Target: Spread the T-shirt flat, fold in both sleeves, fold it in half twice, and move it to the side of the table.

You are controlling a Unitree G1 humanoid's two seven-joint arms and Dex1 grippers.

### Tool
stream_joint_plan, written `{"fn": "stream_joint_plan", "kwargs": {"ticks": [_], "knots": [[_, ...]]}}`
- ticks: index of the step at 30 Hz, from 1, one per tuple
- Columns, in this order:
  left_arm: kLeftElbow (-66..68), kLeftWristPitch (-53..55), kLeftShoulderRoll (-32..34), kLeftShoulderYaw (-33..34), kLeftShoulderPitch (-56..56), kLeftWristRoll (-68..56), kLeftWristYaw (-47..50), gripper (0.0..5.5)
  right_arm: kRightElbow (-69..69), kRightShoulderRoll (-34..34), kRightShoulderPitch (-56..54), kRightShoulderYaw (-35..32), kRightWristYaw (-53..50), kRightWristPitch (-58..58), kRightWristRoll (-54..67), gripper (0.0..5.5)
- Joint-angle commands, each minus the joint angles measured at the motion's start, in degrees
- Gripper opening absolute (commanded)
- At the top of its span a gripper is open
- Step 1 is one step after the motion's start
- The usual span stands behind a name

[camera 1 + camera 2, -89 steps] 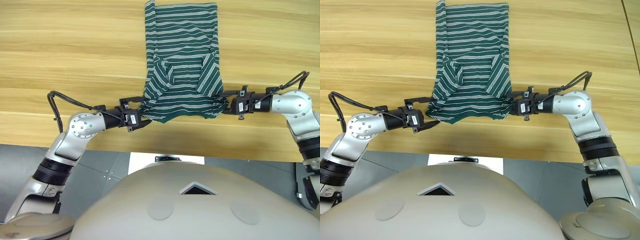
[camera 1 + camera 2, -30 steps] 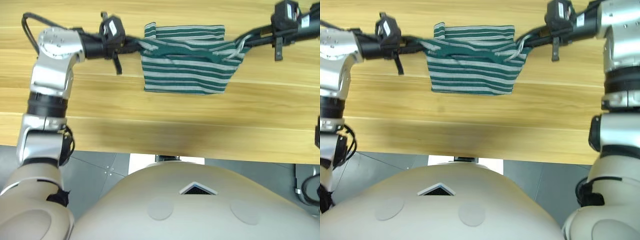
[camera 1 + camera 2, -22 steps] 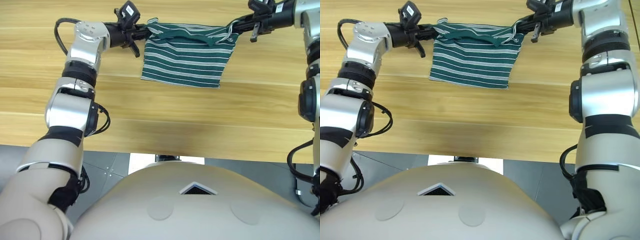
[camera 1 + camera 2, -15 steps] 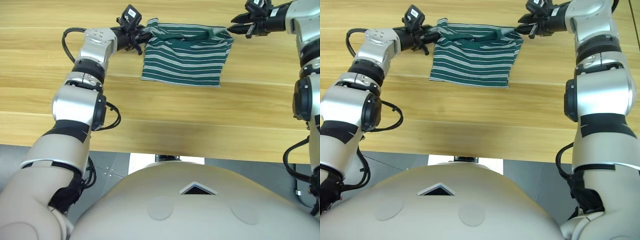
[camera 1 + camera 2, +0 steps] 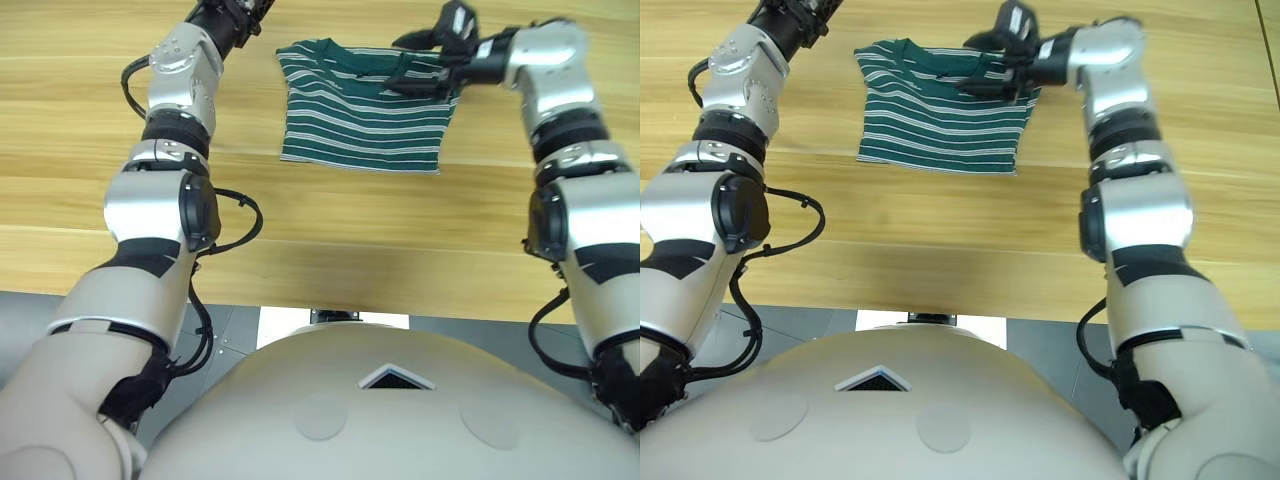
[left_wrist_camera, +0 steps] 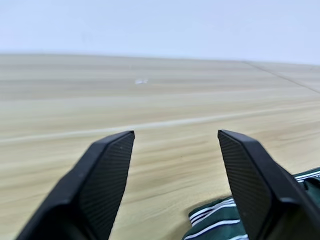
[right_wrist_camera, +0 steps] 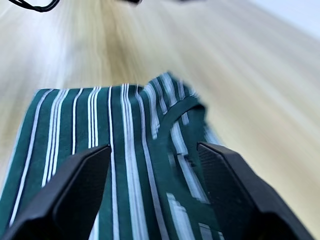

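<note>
Lying half-folded on the pale wooden table (image 5: 300, 230), upper middle of frame, the green white-striped T-shirt (image 5: 360, 115) likely needs both layers pinched evenly by the spread, empty right gripper (image 7: 152, 150) over its upper right corner and the spread left gripper (image 6: 175, 134) off its upper left.

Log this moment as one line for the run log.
T-shirt: folded, flat on table | left gripper: open, beside it | right gripper: open, above it

T-shirt (image 5: 365, 110) lies on the far part of the table (image 5: 300, 230), centred before the robot. Left gripper (image 6: 175, 134) sits beyond and to the left of the shirt's far left corner, apart from it. Right gripper (image 7: 154, 146) sits over the shirt's far right corner.
</note>
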Motion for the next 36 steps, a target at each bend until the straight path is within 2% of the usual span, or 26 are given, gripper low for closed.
{"fn": "stream_joint_plan", "kwargs": {"ticks": [1, 5, 10, 14, 18, 21, 24, 27, 29, 31, 36], "knots": [[-10.1, 0.3, -1.1, 0.8, 6.1, -2.1, -0.7, 2.97, 1.1, 0.0, 3.4, 4.1, -3.0, 2.5, -5.3, 3.20], [-23.1, 3.8, -2.5, -0.1, 12.0, -3.6, 0.1, 2.97, -1.5, -2.9, 9.0, 12.5, 1.0, -2.9, -13.0, 3.20], [-30.1, 6.9, -3.3, -0.1, 15.1, -4.4, 2.1, 2.97, -8.0, -11.6, 14.6, 17.2, 7.6, -12.5, -14.5, 3.20], [-36.2, 9.3, -3.7, -0.3, 17.6, -6.0, 1.9, 2.97, -16.1, -26.5, 19.7, 15.0, 15.6, -19.2, -10.6, 3.20], [-43.0, 10.8, -4.0, -1.6, 21.1, -5.7, 2.7, 2.97, -15.7, -32.6, 16.3, 9.4, 13.4, -18.3, -6.6, 3.20], [-46.3, 11.3, -4.3, -2.9, 23.2, -5.1, 3.7, 2.97, -14.1, -32.8, 15.2, 6.4, 8.9, -17.8, -6.1, 3.20], [-48.9, 11.5, -4.3, -3.9, 25.5, -4.6, 4.5, 2.97, -16.7, -29.8, 16.6, 1.0, 9.2, -12.2, 1.4, 3.20], [-51.3, 11.2, -4.1, -5.1, 28.2, -3.8, 5.2, 2.97, -15.0, -25.7, 15.8, -4.3, 6.4, 1.1, 8.0, 3.20], [-53.1, 11.0, -4.3, -5.7, 29.9, -3.2, 5.7, 2.97, -9.2, -21.8, 14.2, -7.8, -3.0, 11.1, 9.8, 3.20], [-54.5, 10.9, -4.6, -6.3, 31.1, -2.8, 6.1, 2.97, -6.1, -19.2, 14.5, -8.4, -10.8, 15.2, 8.6, 3.20], [-59.8, 11.5, -4.9, -8.5, 34.1, -1.6, 7.5, 2.97, -2.3, -11.8, 15.6, -4.2, -18.8, 23.1, 3.4, 3.20]]}}
